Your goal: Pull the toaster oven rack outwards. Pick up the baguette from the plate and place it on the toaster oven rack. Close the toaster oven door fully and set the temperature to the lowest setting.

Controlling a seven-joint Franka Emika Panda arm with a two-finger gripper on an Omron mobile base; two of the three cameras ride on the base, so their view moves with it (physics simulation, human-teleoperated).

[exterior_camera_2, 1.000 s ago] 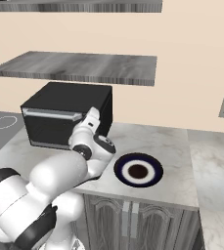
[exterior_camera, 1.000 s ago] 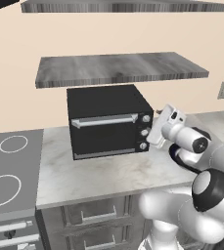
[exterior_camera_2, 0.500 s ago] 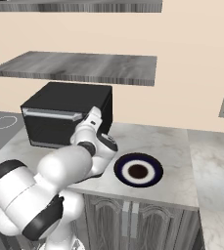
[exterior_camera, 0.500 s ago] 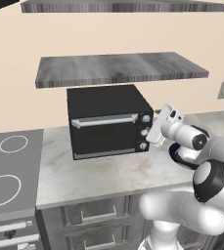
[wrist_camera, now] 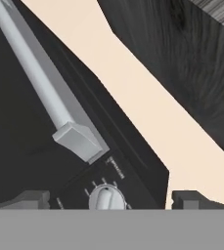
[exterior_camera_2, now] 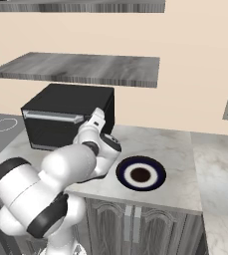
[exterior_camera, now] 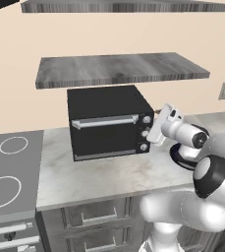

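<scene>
The arm hides most of the plate (exterior_camera: 179, 158) in the left base view; the temperature (wrist_camera: 107, 199) knob is cut off low in the hand view; the closed toaster oven door (exterior_camera: 108, 137) hides the cavity.

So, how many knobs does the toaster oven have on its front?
3, in one column on the right side of the front: the top knob, the middle knob and the bottom knob, partly beside the arm.

Render was evenly and brightly lit, no glare or blur, only soft shadow under the toaster oven (exterior_camera: 108, 123) on the counter (exterior_camera: 109, 172); hand view sharp, undistorted.
</scene>
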